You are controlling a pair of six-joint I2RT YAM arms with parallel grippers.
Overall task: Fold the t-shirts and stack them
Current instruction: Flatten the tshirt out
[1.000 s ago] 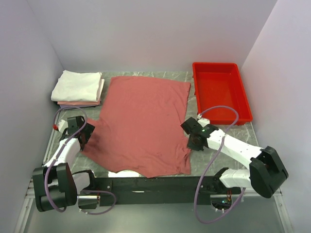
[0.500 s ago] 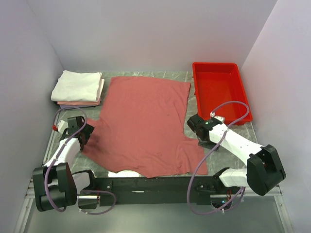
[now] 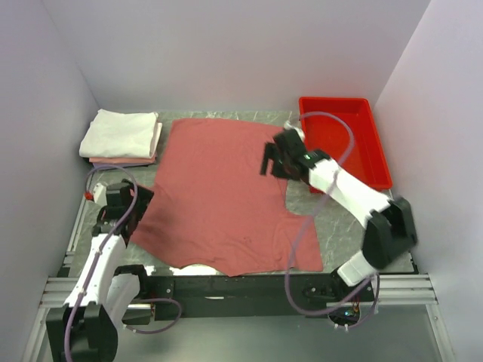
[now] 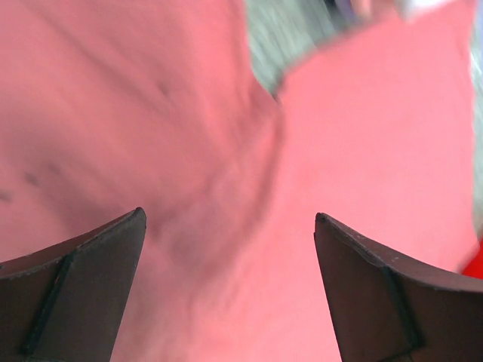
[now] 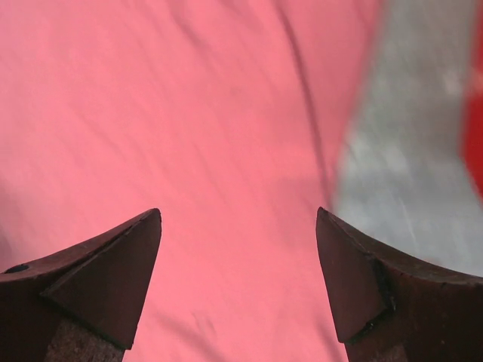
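Observation:
A salmon-red t-shirt (image 3: 215, 188) lies spread flat across the middle of the table, one sleeve (image 3: 303, 243) laid out toward the front right. Folded white and pale pink t-shirts (image 3: 121, 136) sit stacked at the back left. My left gripper (image 3: 124, 205) is open at the shirt's left edge, and its wrist view shows only red cloth between its fingers (image 4: 90, 264). My right gripper (image 3: 269, 160) hangs open over the shirt's right side near the far edge. Its fingers (image 5: 113, 271) hold nothing, with cloth and a strip of grey table beneath.
A rigid red plastic tray (image 3: 381, 162) stands at the back right, close behind my right arm. Grey marbled table top (image 3: 343, 219) shows to the right of the shirt. A small white patch (image 3: 189, 269) peeks out below the shirt's near hem.
My right gripper pulled the sleeve out toward the front right, opened and let it go, then swung back over the shirt's far right. The left arm shifted only slightly.

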